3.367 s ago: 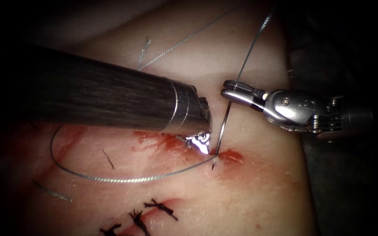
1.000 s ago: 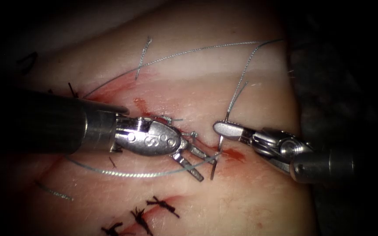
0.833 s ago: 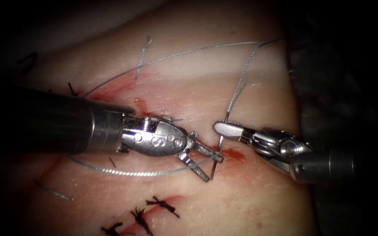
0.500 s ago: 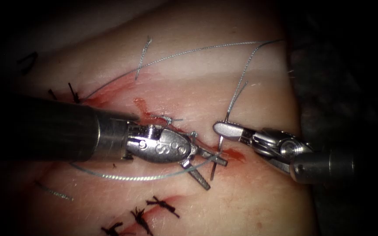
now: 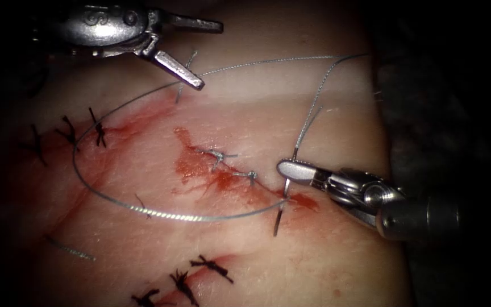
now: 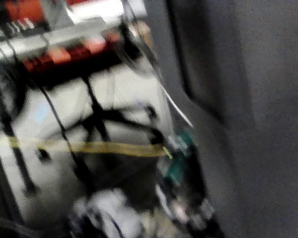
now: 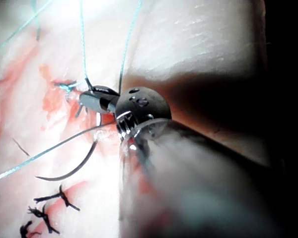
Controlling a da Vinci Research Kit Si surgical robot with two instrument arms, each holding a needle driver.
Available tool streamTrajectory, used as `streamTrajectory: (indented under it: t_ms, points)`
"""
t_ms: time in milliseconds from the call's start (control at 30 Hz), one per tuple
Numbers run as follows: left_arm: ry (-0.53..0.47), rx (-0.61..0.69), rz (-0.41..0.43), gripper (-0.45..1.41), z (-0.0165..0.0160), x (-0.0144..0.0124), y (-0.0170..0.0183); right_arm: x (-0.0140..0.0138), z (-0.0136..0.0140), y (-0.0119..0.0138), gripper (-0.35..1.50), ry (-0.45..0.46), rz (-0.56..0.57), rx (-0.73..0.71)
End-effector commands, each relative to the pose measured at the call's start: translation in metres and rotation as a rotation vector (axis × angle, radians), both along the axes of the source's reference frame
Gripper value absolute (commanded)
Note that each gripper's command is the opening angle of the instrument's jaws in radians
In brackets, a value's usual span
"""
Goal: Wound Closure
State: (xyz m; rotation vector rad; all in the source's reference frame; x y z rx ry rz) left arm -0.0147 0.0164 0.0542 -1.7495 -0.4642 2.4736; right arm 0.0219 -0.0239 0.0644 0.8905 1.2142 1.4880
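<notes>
My right tool comes in from the right with its jaws shut on the curved needle close to its tail end. The needle runs down through the right end of the cut. Part of its length is hidden in the tissue and its dark tip lies low over the tissue. Thread runs from the needle's tail up, across to the left, and loops back to the cut's right end. My left tool hovers at the upper left, open and holding nothing. The right wrist view shows the right tool, the needle and the thread.
Two pale knotted stitches sit along the cut, with red fluid around it. Dark stitches lie at the bottom and far left. Cut thread ends lie at the lower left and near the left tool.
The left tool has pulled away from the needle at the cut and gone up to the upper left, still open. The right tool and needle have stayed put.
</notes>
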Motion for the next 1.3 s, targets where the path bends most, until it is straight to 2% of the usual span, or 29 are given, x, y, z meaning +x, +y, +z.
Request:
streamTrajectory:
  t_ms: [33, 100, 133, 167, 200, 233, 267, 300, 367, 400, 433, 467, 533, 567, 633, 667, 700, 767, 833, 900, 933, 967, 1000, 1100, 1167, 1300]
  points:
    - [-0.039, 0.034, -0.011, 0.24, -0.0008, 0.0007, -0.0002, 0.0008, 0.0003, -0.0003, -0.35, 0.002, -0.002, 0.000]
    - [-0.115, 0.082, 0.018, 0.14, -0.0025, 0.0021, -0.0011, 0.0008, 0.0003, -0.0003, -0.35, 0.002, -0.002, 0.000]
    - [-0.166, 0.125, 0.062, 0.07, -0.0035, 0.0029, -0.0023, 0.0008, 0.0003, -0.0003, -0.35, 0.002, -0.001, 0.000]
    - [-0.214, 0.222, 0.123, 0.00, -0.0049, 0.0039, -0.0048, 0.0008, 0.0003, -0.0003, -0.35, 0.002, -0.001, 0.000]
    - [-0.214, 0.222, 0.123, 0.00, -0.0049, 0.0039, -0.0048, 0.0008, 0.0003, -0.0003, -0.35, 0.002, -0.001, 0.000]
    - [-0.233, 0.290, 0.152, 0.00, -0.0057, 0.0043, -0.0069, 0.0008, 0.0003, -0.0003, -0.35, 0.002, -0.001, 0.000]
    - [-0.270, 0.327, 0.212, 0.36, -0.0065, 0.0044, -0.0099, 0.0008, 0.0003, -0.0003, -0.35, 0.002, -0.001, 0.000]
    - [-0.275, 0.369, 0.273, 0.51, -0.0068, 0.0034, -0.0128, 0.0008, 0.0003, -0.0003, -0.35, 0.002, -0.002, 0.000]
    - [-0.277, 0.368, 0.288, 0.51, -0.0068, 0.0027, -0.0138, 0.0008, 0.0003, -0.0003, -0.35, 0.002, -0.002, 0.000]
    - [-0.268, 0.370, 0.301, 0.36, -0.0066, 0.0011, -0.0154, 0.0007, 0.0003, -0.0003, -0.35, 0.002, -0.002, -0.001]
    - [-0.268, 0.370, 0.301, 0.36, -0.0066, 0.0011, -0.0154, 0.0007, 0.0003, -0.0003, -0.35, 0.002, -0.002, -0.001]
    - [-0.248, 0.380, 0.285, 0.00, -0.0062, -0.0004, -0.0169, 0.0007, 0.0004, -0.0003, -0.35, 0.002, -0.002, -0.001]
    - [-0.240, 0.389, 0.286, -0.03, -0.0060, -0.0008, -0.0178, 0.0007, 0.0004, -0.0003, -0.35, 0.002, -0.002, -0.001]
    - [-0.208, 0.438, 0.306, 0.17, -0.0049, -0.0021, -0.0206, 0.0006, 0.0003, -0.0003, -0.35, 0.002, -0.002, -0.001]
    - [-0.185, 0.455, 0.332, 0.26, -0.0036, -0.0032, -0.0220, 0.0006, 0.0003, -0.0003, -0.35, 0.002, -0.002, -0.001]
    - [-0.152, 0.436, 0.356, 0.42, -0.0015, -0.0044, -0.0235, 0.0007, 0.0004, -0.0003, -0.35, 0.002, -0.002, 0.000]
    - [-0.050, 0.402, 0.320, 0.24, 0.0015, -0.0059, -0.0244, 0.0006, 0.0003, -0.0003, -0.35, 0.002, -0.002, 0.000]
    - [-0.027, 0.386, 0.303, 0.27, 0.0022, -0.0063, -0.0245, 0.0006, 0.0003, -0.0003, -0.35, 0.002, -0.002, 0.000]
    - [0.014, 0.323, 0.281, 0.63, 0.0062, -0.0074, -0.0241, 0.0006, 0.0003, -0.0003, -0.35, 0.002, -0.002, 0.000]
    - [0.036, 0.271, 0.270, 0.56, 0.0083, -0.0078, -0.0239, 0.0006, 0.0003, -0.0003, -0.35, 0.002, -0.002, 0.000]
    - [0.044, 0.218, 0.264, 0.21, 0.0106, -0.0080, -0.0234, 0.0006, 0.0003, -0.0003, -0.35, 0.002, -0.002, 0.000]
    - [0.039, 0.186, 0.273, 0.17, 0.0115, -0.0080, -0.0231, 0.0006, 0.0003, -0.0003, -0.35, 0.002, -0.002, 0.000]
    - [0.064, 0.159, 0.271, 0.24, 0.0129, -0.0077, -0.0223, 0.0006, 0.0003, -0.0003, -0.35, 0.002, -0.002, 0.000]
    - [0.098, 0.123, 0.277, 0.34, 0.0136, -0.0074, -0.0215, 0.0006, 0.0003, -0.0003, -0.35, 0.002, -0.002, 0.000]
    - [0.111, 0.109, 0.263, 0.51, 0.0142, -0.0074, -0.0206, 0.0007, 0.0003, -0.0003, -0.35, 0.002, -0.001, 0.000]
    - [0.107, 0.101, 0.233, 0.61, 0.0144, -0.0087, -0.0202, 0.0007, 0.0003, -0.0003, -0.35, 0.001, -0.001, 0.000]
